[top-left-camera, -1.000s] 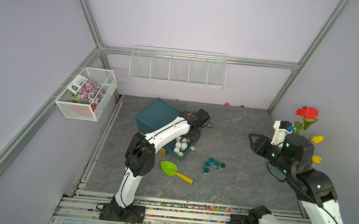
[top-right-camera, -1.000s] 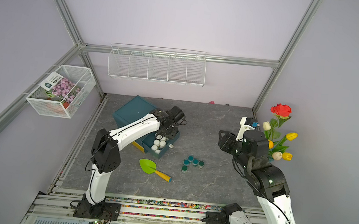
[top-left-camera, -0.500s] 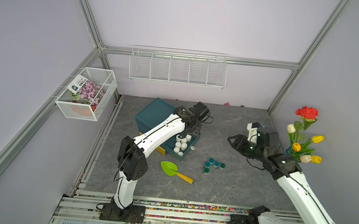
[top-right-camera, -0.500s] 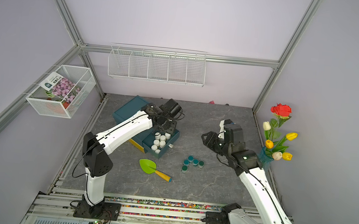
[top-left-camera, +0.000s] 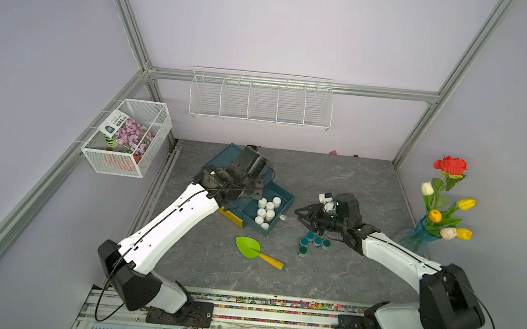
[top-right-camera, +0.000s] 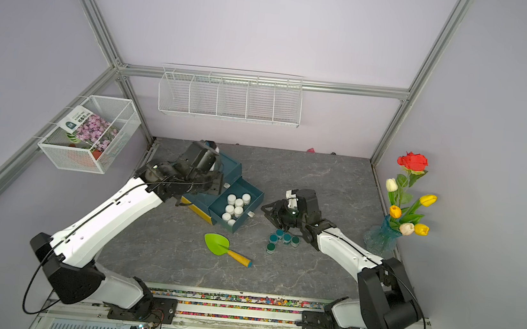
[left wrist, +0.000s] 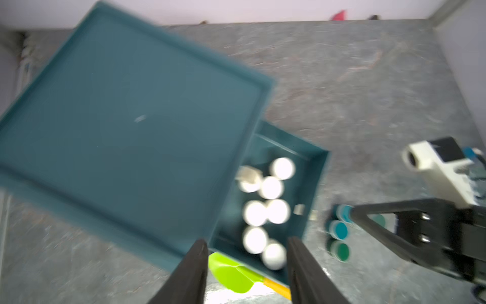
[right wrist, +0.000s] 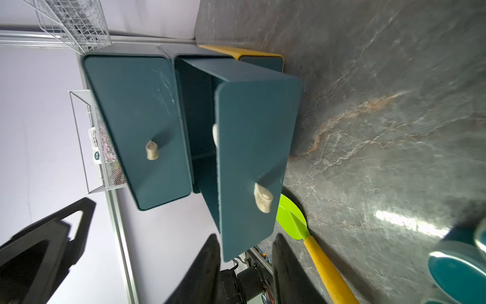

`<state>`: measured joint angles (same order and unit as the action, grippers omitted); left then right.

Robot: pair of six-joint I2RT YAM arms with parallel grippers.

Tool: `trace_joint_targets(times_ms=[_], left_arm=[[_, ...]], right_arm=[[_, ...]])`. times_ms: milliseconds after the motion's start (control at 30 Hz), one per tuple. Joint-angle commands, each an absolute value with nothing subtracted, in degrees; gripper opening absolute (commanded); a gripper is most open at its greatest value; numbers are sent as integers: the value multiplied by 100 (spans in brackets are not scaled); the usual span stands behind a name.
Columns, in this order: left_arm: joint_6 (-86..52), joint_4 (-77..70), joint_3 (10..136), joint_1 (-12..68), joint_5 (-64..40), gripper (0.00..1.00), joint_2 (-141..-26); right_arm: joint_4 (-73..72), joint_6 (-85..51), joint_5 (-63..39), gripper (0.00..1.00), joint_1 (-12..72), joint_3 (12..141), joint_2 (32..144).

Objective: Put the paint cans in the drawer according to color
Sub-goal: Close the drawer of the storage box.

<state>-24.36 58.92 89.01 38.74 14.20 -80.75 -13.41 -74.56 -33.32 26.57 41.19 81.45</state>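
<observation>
Several round white paint cans [top-left-camera: 267, 210] fill the teal plastic drawer [top-left-camera: 287, 204].
Teal cans [top-left-camera: 317, 241] wait mid-frame; left gripper [left wrist: 246, 240], right gripper [right wrist: 246, 237] stand spread, empty.

From my console: open drawer [top-left-camera: 282, 194] crowded with white cans [top-left-camera: 266, 209], bare floor only at far side. Left arm [top-left-camera: 183, 217] hangs over cabinet [top-left-camera: 222, 157], covering drawer's inner end. Right gripper [top-left-camera: 301, 216] fills gap between drawer front and teal cans [top-left-camera: 314, 242]. Trowel [top-left-camera: 253, 249] lies near drawer corner. I see bare tabletop [top-left-camera: 327, 278] in front of trowel and across back right. Vase [top-left-camera: 416, 236] blocks right edge.
</observation>
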Motion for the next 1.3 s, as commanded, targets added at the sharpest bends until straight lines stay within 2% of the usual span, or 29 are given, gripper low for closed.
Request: trace_joint_targets(times_ms=[0, 367, 833, 1033, 1167, 1267], left_arm=[[-2547, 5616, 8305, 3531, 1465, 54, -7331], [-2779, 4905, 5892, 3418, 1997, 54, -5379], [-2714, 5156, 5487, 3410, 2193, 54, -5029], [-2709, 5234, 5522, 3410, 2162, 54, -4967], [-2725, 5256, 5503, 3410, 2153, 54, -4886], [-2731, 5267, 5506, 3410, 2152, 54, -4901]], right_arm=[[-2507, -7942, -3470, 35, 2708, 3913, 8393], [-3549, -8341, -3568, 34, 3000, 3717, 9182], [-4121, -8596, -3479, 26, 3177, 3630, 9535], [-4153, -8551, -3330, 17, 3173, 3642, 9495], [-4073, -8473, -3298, 2, 3181, 3730, 9444], [-4024, -8480, -3296, 0, 3190, 3797, 9368]])
